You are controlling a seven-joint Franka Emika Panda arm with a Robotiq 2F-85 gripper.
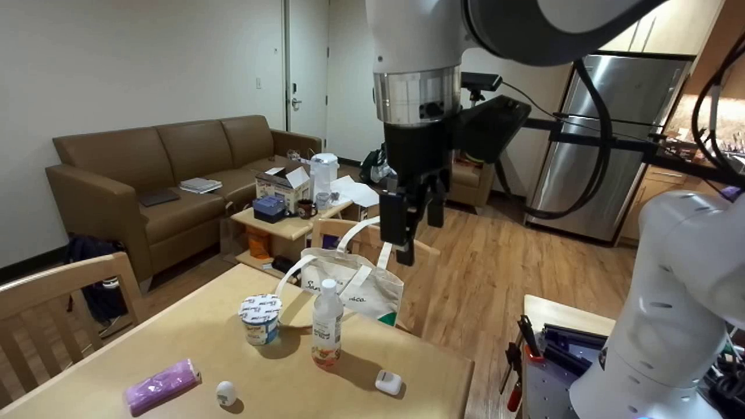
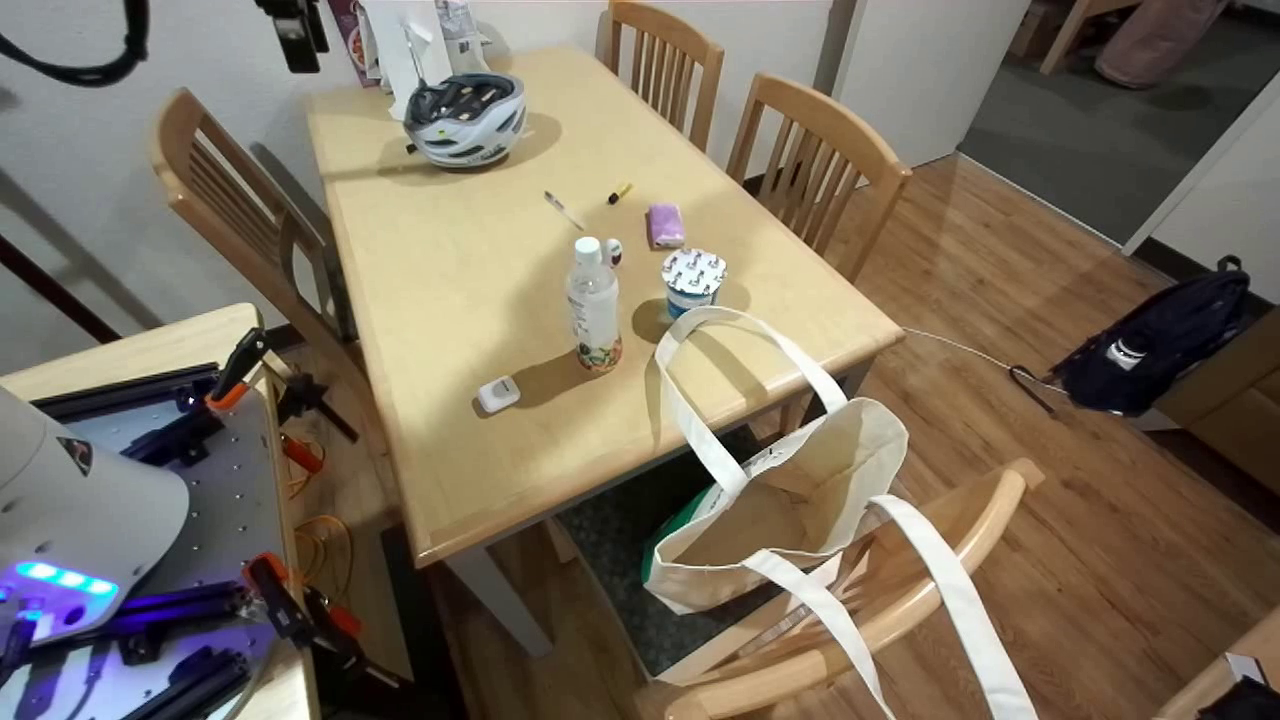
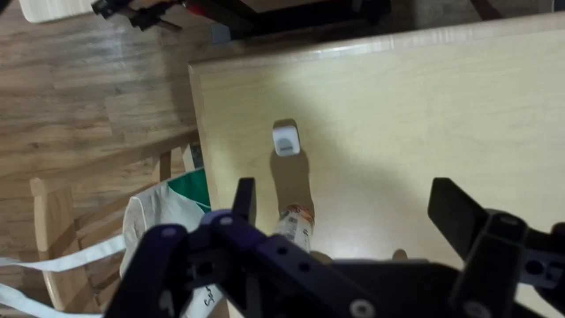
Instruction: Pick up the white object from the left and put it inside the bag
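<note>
Wears a smooth, rounded white shell [image 1: 669, 326] along the arm [image 1: 416, 35], dotted with small grey oval marks [image 1: 660, 305], with a curved, near-black cover [image 1: 515, 35] higher up. Gleams at a silver ring [image 1: 417, 96] above the matte black gripper [image 3: 343, 194]. Bears 2 blocky black fingers [image 3: 457, 216], a purplish linkage [image 3: 324, 278] and pale, round screw heads [image 3: 362, 308]. Carries a thick, looping black cable [image 1: 547, 215] and an angular black housing [image 1: 493, 129]. Shows a dark, slanted patch [image 2: 75, 455] and a glowing blue-white light strip [image 2: 70, 578] on the white base [image 2: 100, 510].
</note>
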